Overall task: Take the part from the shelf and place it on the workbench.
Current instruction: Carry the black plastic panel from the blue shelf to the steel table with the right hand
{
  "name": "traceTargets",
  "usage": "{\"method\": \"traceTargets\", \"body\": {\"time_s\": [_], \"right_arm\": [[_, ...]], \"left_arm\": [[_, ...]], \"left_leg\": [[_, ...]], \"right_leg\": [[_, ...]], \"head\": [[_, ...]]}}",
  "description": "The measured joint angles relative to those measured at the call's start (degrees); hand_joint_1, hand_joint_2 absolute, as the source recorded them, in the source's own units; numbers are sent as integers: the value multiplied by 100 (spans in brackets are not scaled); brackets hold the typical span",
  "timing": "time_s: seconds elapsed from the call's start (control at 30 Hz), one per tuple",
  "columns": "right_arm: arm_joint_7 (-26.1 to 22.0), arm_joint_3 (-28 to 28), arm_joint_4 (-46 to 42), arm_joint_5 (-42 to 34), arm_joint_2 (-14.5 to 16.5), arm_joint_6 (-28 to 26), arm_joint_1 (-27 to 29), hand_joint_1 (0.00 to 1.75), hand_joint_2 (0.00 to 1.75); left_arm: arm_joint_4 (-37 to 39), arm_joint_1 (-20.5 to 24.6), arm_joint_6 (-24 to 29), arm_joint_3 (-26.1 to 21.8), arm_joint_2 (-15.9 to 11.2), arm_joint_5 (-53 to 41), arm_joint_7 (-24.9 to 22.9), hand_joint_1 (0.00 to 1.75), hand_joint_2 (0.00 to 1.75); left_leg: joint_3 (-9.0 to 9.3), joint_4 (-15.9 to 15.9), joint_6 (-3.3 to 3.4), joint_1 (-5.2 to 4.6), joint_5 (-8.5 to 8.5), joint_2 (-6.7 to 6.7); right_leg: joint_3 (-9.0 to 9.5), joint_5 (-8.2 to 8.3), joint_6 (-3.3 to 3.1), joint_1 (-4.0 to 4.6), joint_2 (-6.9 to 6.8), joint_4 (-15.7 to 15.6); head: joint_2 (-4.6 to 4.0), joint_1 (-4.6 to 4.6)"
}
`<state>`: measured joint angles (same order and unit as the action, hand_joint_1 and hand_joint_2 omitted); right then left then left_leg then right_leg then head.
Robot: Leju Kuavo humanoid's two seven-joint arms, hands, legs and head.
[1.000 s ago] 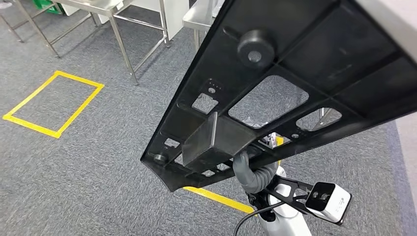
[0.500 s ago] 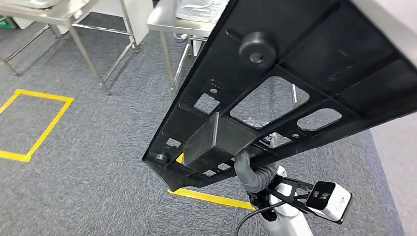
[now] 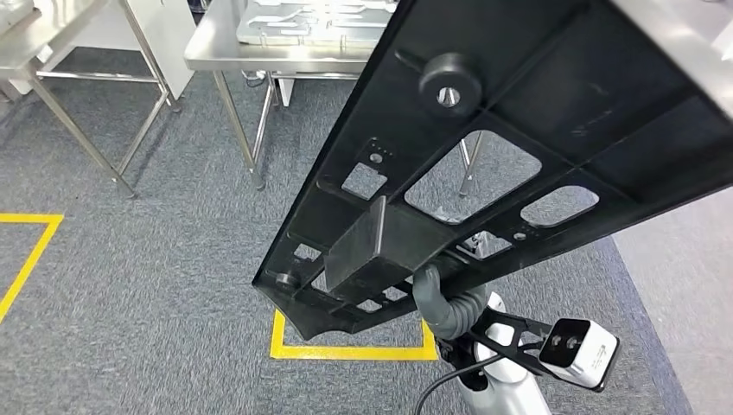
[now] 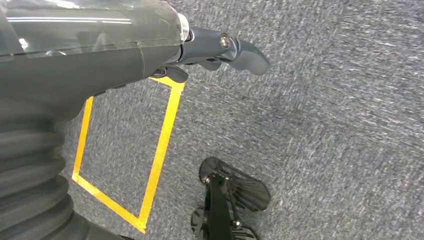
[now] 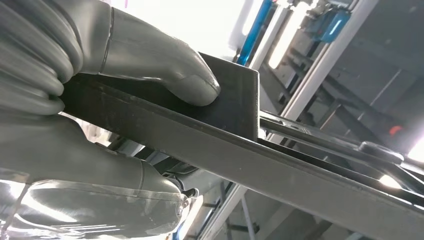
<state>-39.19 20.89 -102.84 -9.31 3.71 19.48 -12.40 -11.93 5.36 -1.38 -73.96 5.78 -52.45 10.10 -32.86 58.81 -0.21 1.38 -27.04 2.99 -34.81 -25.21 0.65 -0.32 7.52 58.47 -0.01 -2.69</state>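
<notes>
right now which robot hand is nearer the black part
Right. The right robot hand grips the black part, thumb pressed on its raised block. The left robot hand hangs over the grey carpet, holding nothing, apart from the part.

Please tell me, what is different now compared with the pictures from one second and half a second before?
The whole head view has shifted, so the camera turned with the robot: the steel workbench and the yellow floor tape slid across the picture; they did not move themselves. The right hand keeps its grip on the black part, which sits at the same place and tilt in the view. The left hand hangs over the carpet, holding nothing.
</notes>
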Motion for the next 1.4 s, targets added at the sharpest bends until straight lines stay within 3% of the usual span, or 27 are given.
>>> {"method": "traceTargets", "body": {"time_s": [0.07,0.17,0.2,0.23,0.27,0.33,0.37,0.43,0.57,0.63,0.7,0.73,0.77,0.8,0.83,0.87,0.9,0.93,1.0,1.07,1.13,1.17,1.2,1.27,1.3,1.33,1.4], "right_arm": [[-9,-2,-37,16,-11,-51,21,175,175],[-21,-4,-61,17,-27,-74,38,175,175],[-22,-4,-60,14,-33,-72,51,175,175],[-22,-4,-59,9,-42,-66,63,175,175],[-22,-4,-59,4,-49,-54,69,175,175],[-22,-4,-61,-4,-56,-26,71,175,175],[-22,-5,-64,-9,-56,-14,69,175,175],[-22,-9,-77,-21,-57,0,66,175,175],[-23,-33,-120,-31,-57,10,74,175,175],[-25,-38,-137,-34,-55,12,75,175,175],[-24,-46,-138,-36,-51,12,89,175,175],[-22,-52,-137,-35,-50,12,101,175,175],[-22,-58,-137,-35,-50,12,111,175,175],[-23,-63,-137,-35,-50,12,115,175,175],[-23,-66,-137,-35,-50,11,116,175,175],[-25,-70,-137,-36,-50,9,114,175,175],[-24,-74,-138,-37,-51,8,113,175,175],[-24,-77,-140,-39,-51,7,113,175,175],[-23,-83,-151,-44,-52,5,107,175,175],[-24,-90,-166,-46,-52,1,96,175,175],[-23,-100,-172,-46,-55,-5,99,175,175],[-22,-104,-169,-45,-56,-8,105,175,175],[-20,-107,-166,-45,-58,-11,112,175,175],[-15,-110,-160,-42,-60,-17,120,175,175],[-14,-111,-156,-40,-61,-19,121,175,175],[-12,-111,-151,-37,-63,-19,124,175,175],[-9,-115,-133,-33,-73,-19,136,175,175]], "left_arm": [[0,17,-32,0,2,-1,1,0,175],[0,-6,-72,-1,-8,-1,2,0,175],[0,-20,-92,-2,-12,0,3,0,175],[0,-27,-120,-2,-15,1,7,0,175],[0,-26,-146,-2,-18,2,15,0,175],[0,-18,-186,-2,-18,3,44,0,175],[0,-13,-198,-2,-18,3,59,0,175],[0,-9,-216,-2,-20,3,84,0,175],[0,17,-233,-3,-30,3,120,0,175],[0,14,-234,-3,-37,2,141,0,175],[0,-17,-234,-3,-45,1,155,0,175],[0,-34,-234,-4,-51,1,160,0,175],[0,-47,-234,-4,-56,1,162,0,175],[0,-54,-234,-4,-59,1,163,0,175],[0,-61,-233,-4,-63,-1,164,0,175],[0,-66,-233,-4,-69,-4,166,0,175],[0,-71,-231,-3,-74,-7,168,0,175],[0,-75,-229,-3,-80,-11,170,0,175],[0,-66,-226,-3,-87,-17,173,0,175],[0,-51,-225,-4,-89,-25,174,0,175],[0,-43,-221,-3,-91,-31,175,0,175],[0,-43,-218,-2,-92,-32,175,0,175],[0,-45,-214,-3,-92,-32,174,0,175],[0,-49,-211,-4,-92,-31,173,0,175],[0,-50,-209,-4,-92,-31,173,0,175],[0,-49,-208,-4,-92,-29,173,0,175],[0,-50,-205,-4,-92,-25,172,0,175]], "left_leg": [[22,-41,75,17,27,-76],[38,-65,140,1,25,-204],[38,-63,143,-8,18,-244],[42,-62,142,-12,5,-276],[54,-62,136,-13,-11,-302],[102,-66,115,-15,-53,-336],[126,-65,92,-24,-77,-350],[158,-78,31,-28,-124,-369],[225,-26,-101,-26,-222,-397],[-47,539,-120,-20,-390,-368],[-592,1343,-137,-18,-576,-352],[-810,1561,-146,-18,-535,-351],[-930,1558,-149,-18,-367,-350],[-929,1312,-146,-18,-82,-350],[-850,909,-131,-19,248,-349],[-742,573,-110,-32,462,-344],[-629,288,-76,-47,544,-343],[-551,141,-37,-63,518,-340],[-429,55,44,-72,335,-339],[-282,-31,109,-47,260,-333],[-72,-160,147,-25,180,-330],[39,-211,156,-23,126,-328],[152,-248,156,-20,65,-323],[391,-284,139,-10,-88,-304],[518,-289,124,-2,-177,-293],[640,-291,104,6,-272,-285],[848,-289,51,3,-456,-273]], "right_leg": [[-68,-106,60,11,-185,151],[-566,-608,137,-8,-645,1167],[-735,-711,152,-23,-695,1487],[-816,-707,158,-33,-713,1625],[-776,-593,154,-39,-719,1530],[-398,-194,112,-33,-740,790],[-193,-71,75,-11,-767,400],[18,-31,-8,39,-803,-6],[205,-135,-156,29,-754,-159],[374,-187,-209,7,-749,-231],[519,-300,-233,13,-734,-235],[604,-370,-232,16,-717,-235],[700,-447,-225,15,-698,-234],[809,-529,-214,13,-681,-234],[918,-621,-198,10,-669,-235],[1007,-708,-172,15,-658,-241],[1073,-783,-138,18,-645,-247],[1125,-841,-100,20,-636,-272],[1166,-820,-15,24,-624,-234],[927,-583,56,18,-649,248],[359,-464,92,-1,-679,1043],[73,-580,102,-11,-687,1340],[-163,-804,117,-23,-691,1501],[-446,-1187,147,-43,-704,1430],[-500,-1174,150,-50,-714,1216],[-506,-940,143,-52,-730,899],[-474,-86,102,-42,-785,264]], "head": [[-1,1],[0,1],[1,1],[0,1],[-1,0],[-2,1],[-2,1],[-1,1],[0,-1],[0,-2],[-1,-2],[-1,-2],[-1,-2],[0,-2],[0,-2],[1,-2],[1,-2],[0,-2],[1,-3],[0,-2],[0,-2],[0,-2],[1,-2],[0,-2],[0,-2],[0,-2],[-1,-1]]}}
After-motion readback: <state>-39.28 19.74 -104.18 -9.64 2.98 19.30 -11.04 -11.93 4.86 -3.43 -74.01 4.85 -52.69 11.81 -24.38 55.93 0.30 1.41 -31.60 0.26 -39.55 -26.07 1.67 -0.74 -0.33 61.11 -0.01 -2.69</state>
